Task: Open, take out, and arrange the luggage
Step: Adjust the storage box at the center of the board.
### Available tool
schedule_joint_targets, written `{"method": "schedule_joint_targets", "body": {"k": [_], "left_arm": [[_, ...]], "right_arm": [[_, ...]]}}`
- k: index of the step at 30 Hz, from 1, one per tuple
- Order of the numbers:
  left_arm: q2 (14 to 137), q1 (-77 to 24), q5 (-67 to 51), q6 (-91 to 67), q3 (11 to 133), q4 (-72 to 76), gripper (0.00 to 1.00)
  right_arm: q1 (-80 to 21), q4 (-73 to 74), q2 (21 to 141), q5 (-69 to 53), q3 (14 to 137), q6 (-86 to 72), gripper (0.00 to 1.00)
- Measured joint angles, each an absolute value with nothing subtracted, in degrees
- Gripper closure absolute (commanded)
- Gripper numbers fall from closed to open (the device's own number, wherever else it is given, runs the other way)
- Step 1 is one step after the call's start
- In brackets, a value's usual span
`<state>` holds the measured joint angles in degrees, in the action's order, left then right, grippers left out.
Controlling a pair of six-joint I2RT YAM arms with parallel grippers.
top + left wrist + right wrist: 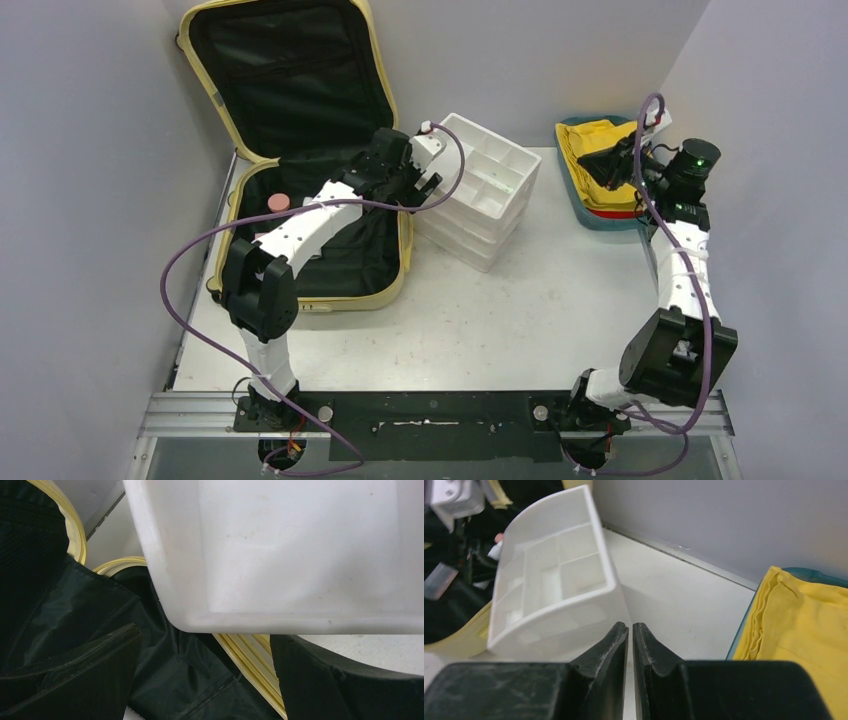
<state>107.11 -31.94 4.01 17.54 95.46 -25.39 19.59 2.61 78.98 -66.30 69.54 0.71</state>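
The luggage (330, 298) lies open at the back left, its pale-yellow lid (290, 70) propped against the wall and black lining showing inside. My left gripper (425, 180) is open at the case's right rim, beside the corner of the white organizer (480, 190). In the left wrist view its fingers (75, 680) stand wide apart on either side of the yellow rim (255, 665), with the organizer (300, 555) just above them. My right gripper (605, 165) hovers over the yellow cloth (600, 140). Its jaws (630, 627) are shut with only a thin slit and nothing between them.
A pink object (279, 202) sits inside the case. The teal tray (600, 222) holding the yellow cloth (804, 615) stands at the back right by the wall. The organizer (549, 590) leans at a tilt, its left corner over the case rim.
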Motion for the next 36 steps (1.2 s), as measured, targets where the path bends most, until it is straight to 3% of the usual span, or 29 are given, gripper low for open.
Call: {"method": "schedule_joint_targets", "body": {"k": [8, 14, 20, 30, 36], "left_arm": [[107.1, -31.5, 4.0, 17.2, 94.4, -24.9, 0.03], [107.8, -31.4, 3.2, 17.6, 94.6, -24.0, 0.03], [114.0, -31.7, 0.9, 19.2, 102.0, -25.2, 0.03], [124.0, -36.1, -2.7, 20.7, 116.6, -26.3, 0.03], [125.7, -37.7, -5.4, 20.0, 119.1, -26.3, 0.03]], "right_arm": [[14.0, -4.4, 100.6, -53.3, 80.5, -8.2, 0.92], [7.1, -3.8, 107.7, -52.1, 82.5, -10.0, 0.93], [6.8, -1.7, 105.3, -57.7, 81.7, -9.0, 0.93], [14.0, 13.2, 86.3, -63.6, 68.9, 1.7, 0.93], [18.5, 17.5, 82.1, -66.5, 65.1, 2.8, 0.92]]}}
